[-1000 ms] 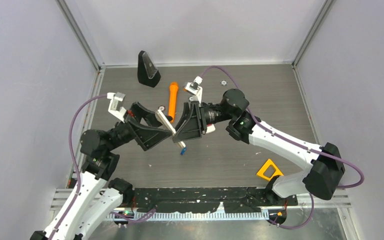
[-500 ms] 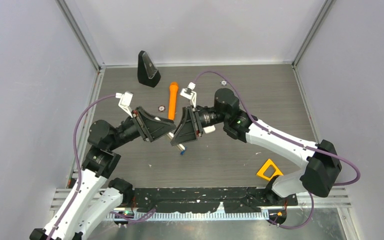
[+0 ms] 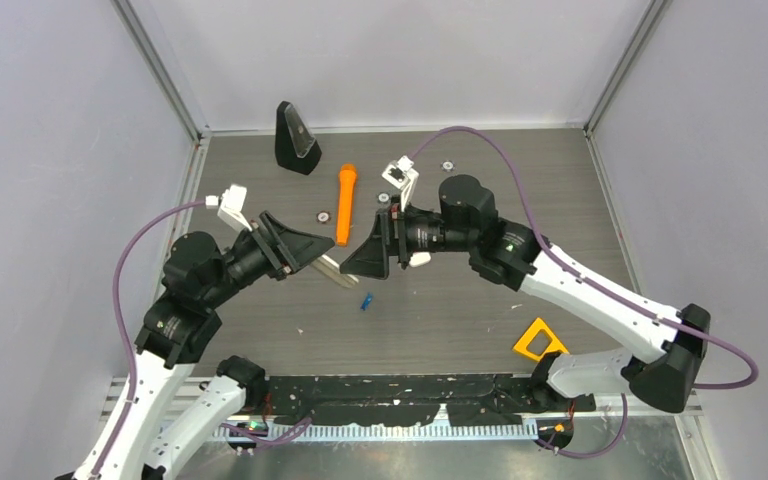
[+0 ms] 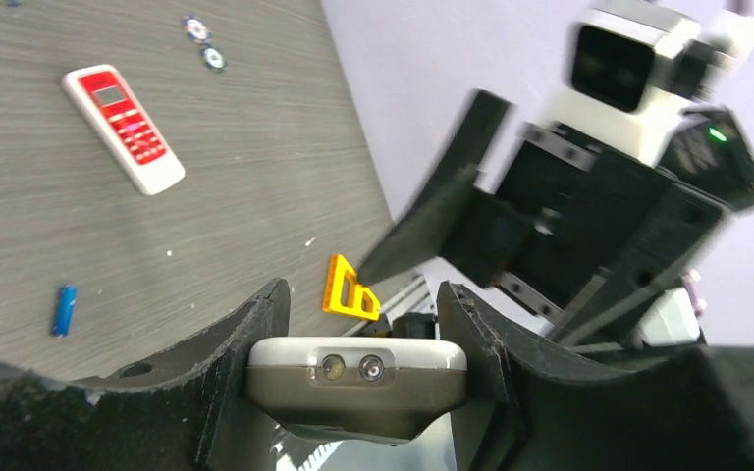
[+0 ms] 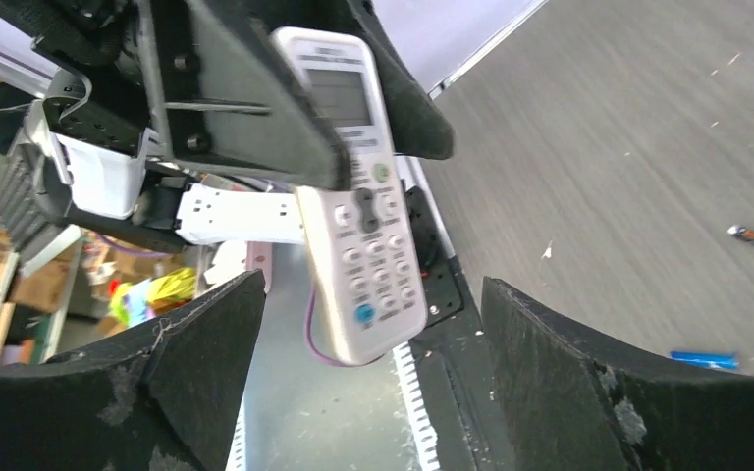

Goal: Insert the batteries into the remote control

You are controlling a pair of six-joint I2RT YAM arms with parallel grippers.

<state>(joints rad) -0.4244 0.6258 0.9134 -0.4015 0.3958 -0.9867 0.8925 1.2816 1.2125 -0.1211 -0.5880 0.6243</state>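
Mid-frame, my left gripper [image 3: 318, 255] clamps the white remote [image 3: 340, 273] by one end. My right gripper [image 3: 372, 258] faces it, jaws wide, holding nothing. A blue battery [image 3: 366, 301] lies just below them.
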